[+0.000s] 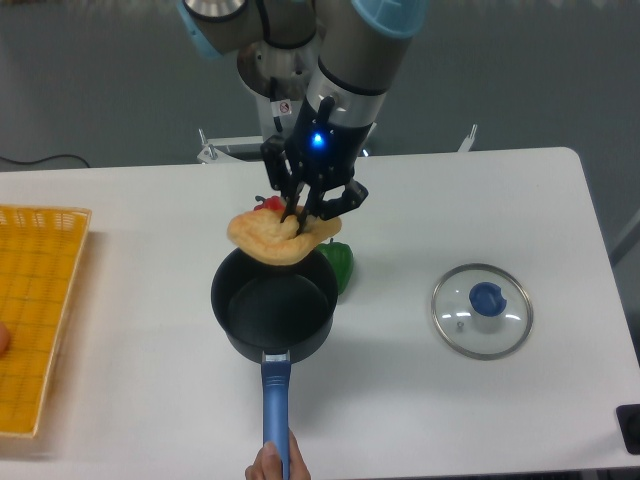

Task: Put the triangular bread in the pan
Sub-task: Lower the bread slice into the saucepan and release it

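White table (500, 200) against a grey wall has one pan (274, 310), one glass lid (482, 310), one green pepper (339, 264), one yellow basket (35, 310), and one triangular bread (275, 238) pinched in the gripper (303, 222) just above the pan's back rim, while one hand (268, 465) steadies the blue handle.

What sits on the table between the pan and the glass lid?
In the camera view, only a green pepper, hugging the pan; bare white table runs from there to the glass lid.
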Controlling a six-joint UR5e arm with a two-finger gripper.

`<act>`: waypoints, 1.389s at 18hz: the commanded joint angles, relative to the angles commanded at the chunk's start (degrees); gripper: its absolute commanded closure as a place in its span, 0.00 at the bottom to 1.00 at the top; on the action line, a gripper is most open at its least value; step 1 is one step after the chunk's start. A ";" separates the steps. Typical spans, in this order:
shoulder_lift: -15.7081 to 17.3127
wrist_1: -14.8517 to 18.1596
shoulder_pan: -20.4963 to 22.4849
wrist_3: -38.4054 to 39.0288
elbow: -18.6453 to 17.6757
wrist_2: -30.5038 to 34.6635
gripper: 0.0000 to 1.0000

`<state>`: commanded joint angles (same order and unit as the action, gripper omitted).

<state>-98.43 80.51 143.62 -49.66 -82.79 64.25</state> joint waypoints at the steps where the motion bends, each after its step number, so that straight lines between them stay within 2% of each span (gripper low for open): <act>1: -0.44 -0.09 -0.35 0.09 -0.26 0.09 0.74; 8: -2.82 -0.62 -1.14 0.79 -1.84 0.53 0.73; 16: -4.05 -3.43 -2.28 2.02 -2.29 0.61 0.69; 25: -4.58 -4.13 -2.99 2.20 -3.51 1.49 0.66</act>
<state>-103.01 76.38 140.63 -47.46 -86.31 65.74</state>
